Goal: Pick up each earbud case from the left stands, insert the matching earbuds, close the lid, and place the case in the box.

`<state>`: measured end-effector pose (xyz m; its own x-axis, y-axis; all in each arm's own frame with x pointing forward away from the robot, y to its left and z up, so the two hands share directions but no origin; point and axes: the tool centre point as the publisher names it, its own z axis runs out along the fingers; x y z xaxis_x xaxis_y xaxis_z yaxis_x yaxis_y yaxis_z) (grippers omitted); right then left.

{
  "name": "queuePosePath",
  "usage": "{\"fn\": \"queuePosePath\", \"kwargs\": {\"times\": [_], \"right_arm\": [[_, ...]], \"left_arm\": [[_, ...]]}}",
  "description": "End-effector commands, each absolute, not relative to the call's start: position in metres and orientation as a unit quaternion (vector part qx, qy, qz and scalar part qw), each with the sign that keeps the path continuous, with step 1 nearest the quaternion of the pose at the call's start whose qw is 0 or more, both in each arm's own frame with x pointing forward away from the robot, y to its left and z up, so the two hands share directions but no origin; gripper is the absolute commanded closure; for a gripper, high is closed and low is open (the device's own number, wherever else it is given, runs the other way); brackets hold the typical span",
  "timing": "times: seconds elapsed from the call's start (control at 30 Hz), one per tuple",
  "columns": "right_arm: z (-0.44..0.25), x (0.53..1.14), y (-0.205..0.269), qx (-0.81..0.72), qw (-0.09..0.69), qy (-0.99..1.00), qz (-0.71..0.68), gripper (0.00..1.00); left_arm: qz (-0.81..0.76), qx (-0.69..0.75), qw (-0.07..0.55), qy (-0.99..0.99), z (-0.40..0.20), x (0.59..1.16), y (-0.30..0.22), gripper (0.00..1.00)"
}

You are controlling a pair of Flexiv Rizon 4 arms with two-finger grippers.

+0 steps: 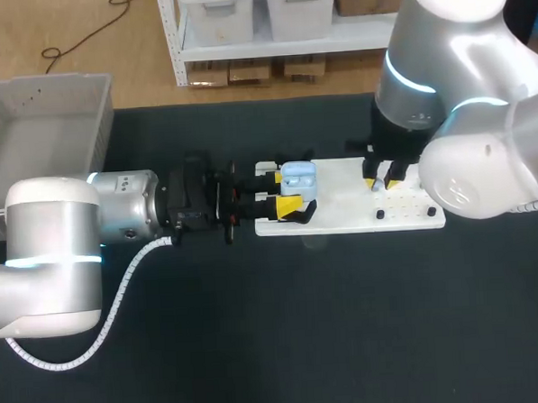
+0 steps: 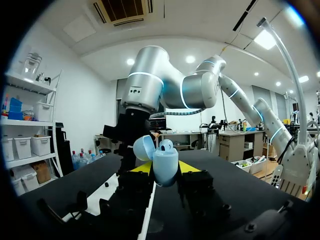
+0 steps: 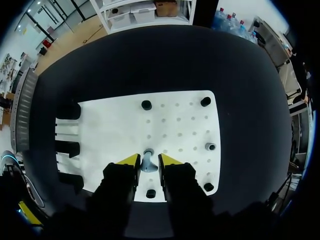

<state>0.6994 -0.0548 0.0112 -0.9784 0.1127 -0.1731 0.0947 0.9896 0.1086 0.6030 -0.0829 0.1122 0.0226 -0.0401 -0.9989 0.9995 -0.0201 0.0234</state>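
Note:
A light blue earbud case (image 1: 298, 176) with its lid open is held over the left end of the white board (image 1: 351, 217), with my left gripper (image 1: 285, 191) shut on it. The left wrist view shows the case (image 2: 165, 169) between the yellow tips, its lid (image 2: 144, 147) swung back and an earbud (image 2: 166, 145) sitting in it. My right gripper (image 1: 384, 181) is down on the board's right part. From the right wrist, its fingers (image 3: 129, 160) stand close on either side of a small pale earbud (image 3: 148, 165) upright on the board, with slight gaps showing.
A grey bin (image 1: 40, 132) stands at the table's far left. Black stands (image 3: 67, 148) line one end of the board (image 3: 110, 125). Black pegs (image 3: 146, 105) and a small grey piece (image 3: 210, 146) are scattered over its holes. Dark tabletop surrounds the board.

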Motion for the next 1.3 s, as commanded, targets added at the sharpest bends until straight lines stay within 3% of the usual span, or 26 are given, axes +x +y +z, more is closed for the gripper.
{"fn": "queuePosePath", "kwargs": {"times": [0.03, 0.23, 0.3, 1.3], "right_arm": [[0.011, 0.699, -0.055, 0.052, 0.089, 0.993, 0.050, 0.79], [0.011, 0.699, -0.054, 0.051, 0.087, 0.994, 0.049, 0.91], [0.011, 0.698, -0.053, 0.050, 0.087, 0.994, 0.048, 1.00], [0.068, 0.673, -0.067, 0.039, 0.125, 0.991, 0.027, 1.00]], "left_arm": [[-0.507, 0.500, 0.513, 0.480, 0.112, 0.602, -0.083, 1.00], [-0.507, 0.500, 0.513, 0.480, 0.112, 0.602, -0.083, 1.00], [-0.507, 0.500, 0.513, 0.480, 0.112, 0.602, -0.083, 1.00], [-0.507, 0.500, 0.513, 0.480, 0.112, 0.602, -0.083, 1.00]]}}
